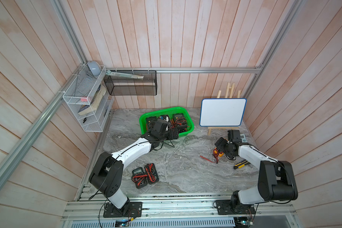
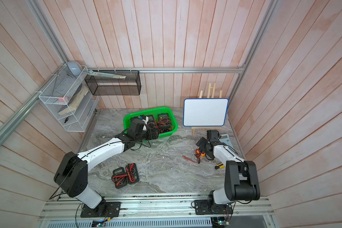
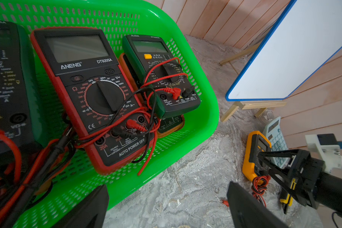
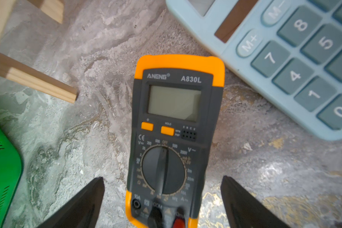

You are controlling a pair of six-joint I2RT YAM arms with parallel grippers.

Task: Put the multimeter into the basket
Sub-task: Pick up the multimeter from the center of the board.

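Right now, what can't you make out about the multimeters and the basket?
- Right wrist view: the orange multimeter's socket end is blurred and cut off by the frame edge.
- Both top views: the right gripper hides most of that multimeter.
- Both top views: the left gripper covers the basket's near side, so the meters inside cannot be counted.

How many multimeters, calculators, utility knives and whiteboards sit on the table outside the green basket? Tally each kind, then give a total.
Multimeters: 3
Calculator: 1
Utility knife: 1
Whiteboard: 1
Total: 6
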